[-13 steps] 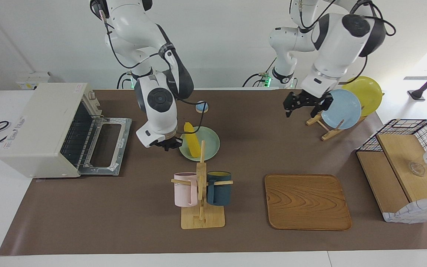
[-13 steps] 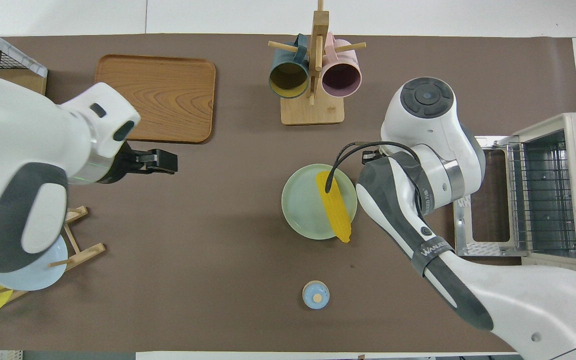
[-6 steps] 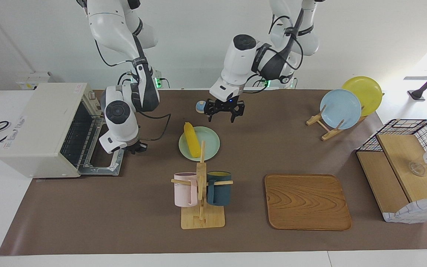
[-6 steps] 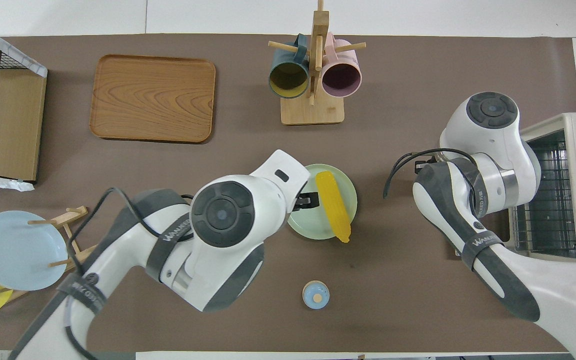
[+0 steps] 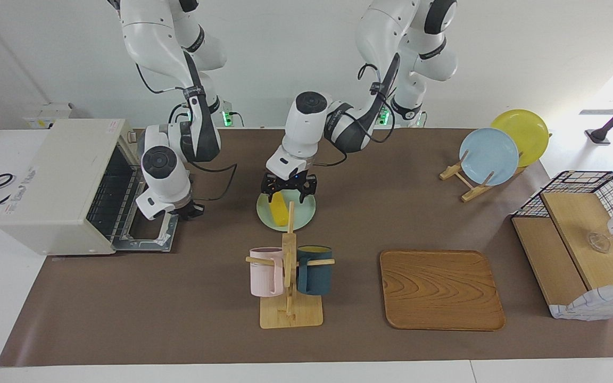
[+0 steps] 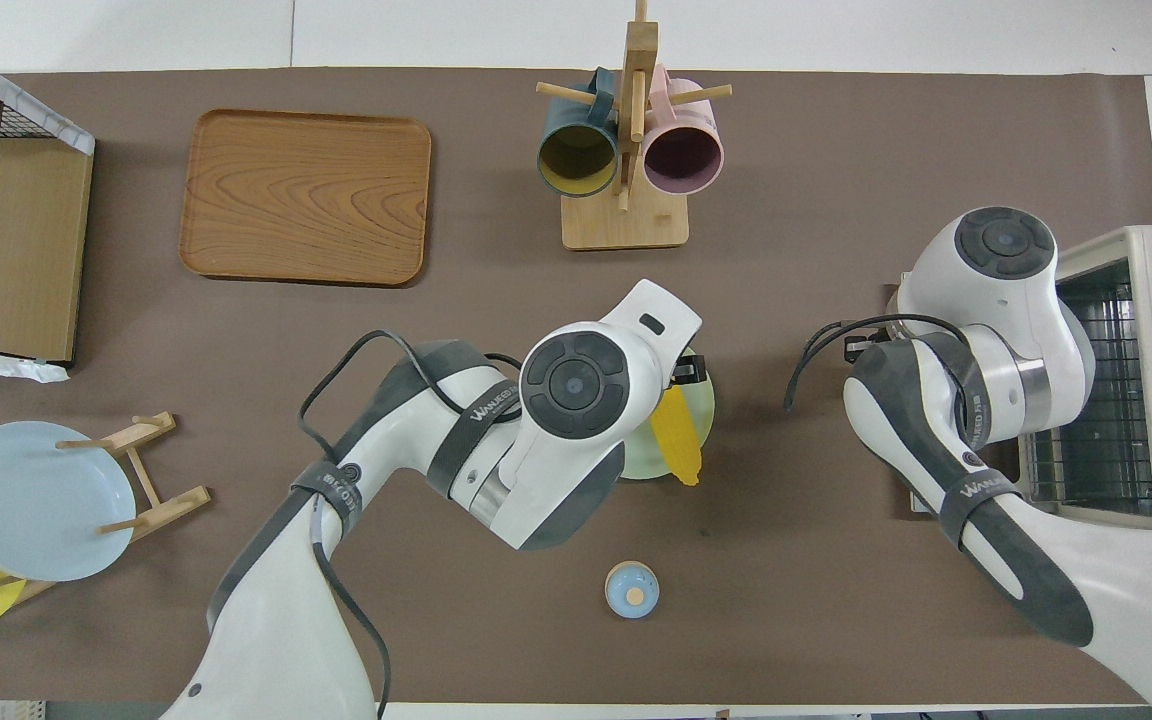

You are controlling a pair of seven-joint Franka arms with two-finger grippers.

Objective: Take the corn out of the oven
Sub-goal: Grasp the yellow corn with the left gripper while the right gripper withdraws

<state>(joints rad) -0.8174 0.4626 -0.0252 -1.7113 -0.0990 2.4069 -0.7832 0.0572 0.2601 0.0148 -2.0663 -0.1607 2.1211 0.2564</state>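
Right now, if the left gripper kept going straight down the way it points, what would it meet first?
Most likely the corn: the left gripper points down, fingers open over the cob's end nearer the mug rack, on the green plate. Whether it already touches is unclear.

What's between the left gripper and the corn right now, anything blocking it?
Nothing visible. The left gripper hangs directly over the corn, which lies on the green plate, already out of the oven. The right gripper is by the oven's lowered door, away from it.
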